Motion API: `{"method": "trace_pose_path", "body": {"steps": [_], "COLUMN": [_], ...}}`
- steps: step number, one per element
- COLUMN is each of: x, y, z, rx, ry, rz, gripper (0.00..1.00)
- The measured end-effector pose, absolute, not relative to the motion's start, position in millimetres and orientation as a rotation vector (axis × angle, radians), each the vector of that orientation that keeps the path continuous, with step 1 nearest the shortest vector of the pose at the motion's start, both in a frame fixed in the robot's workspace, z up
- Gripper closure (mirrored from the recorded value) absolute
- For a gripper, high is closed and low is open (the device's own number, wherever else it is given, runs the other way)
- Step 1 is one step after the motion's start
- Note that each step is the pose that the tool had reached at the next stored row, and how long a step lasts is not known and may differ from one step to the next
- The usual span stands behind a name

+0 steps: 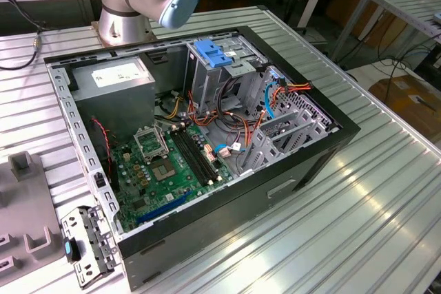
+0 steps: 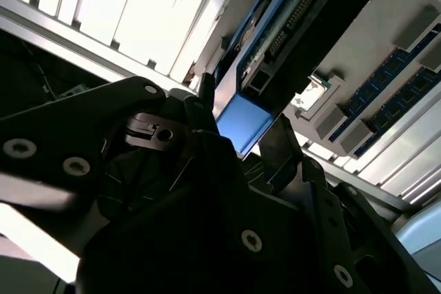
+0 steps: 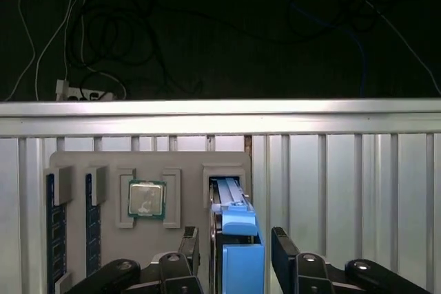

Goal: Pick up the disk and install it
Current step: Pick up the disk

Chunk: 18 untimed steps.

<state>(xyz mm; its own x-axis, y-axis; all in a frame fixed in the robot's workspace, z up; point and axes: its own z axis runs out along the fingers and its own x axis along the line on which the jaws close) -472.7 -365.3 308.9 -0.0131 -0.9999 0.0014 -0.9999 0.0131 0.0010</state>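
Robot arm's gripper (image 3: 234,237) straddles the disk (image 3: 241,266), standing on edge in a slot of the grey holder tray (image 3: 186,163) in the first wrist view. The jaws are spread, a sliver clear of each blue rail. Closing off-centre could cock the disk against the slot wall and drag the tray. In the exterior view, the drive cage (image 1: 215,67) sits at one o'clock inside the computer case (image 1: 275,191) on the table (image 1: 372,225).

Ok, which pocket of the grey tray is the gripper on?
The end pocket holding the disk, on edge with its blue rail showing. The open gripper straddles it; the processor chip and memory sticks sit in pockets alongside.
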Motion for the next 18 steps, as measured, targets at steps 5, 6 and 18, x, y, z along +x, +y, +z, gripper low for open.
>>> {"method": "trace_pose_path", "body": {"steps": [5,6,18], "x": [-472.7,-472.7,-472.8], "y": [-365.3,-365.3,-365.3], "z": [302.2,301.8,297.0], "rx": [2.209,2.209,2.207], "ry": [-2.232,-2.232,-2.234], "rz": [0.000,0.000,-0.001], "gripper": [0.53,0.53,0.53]}}
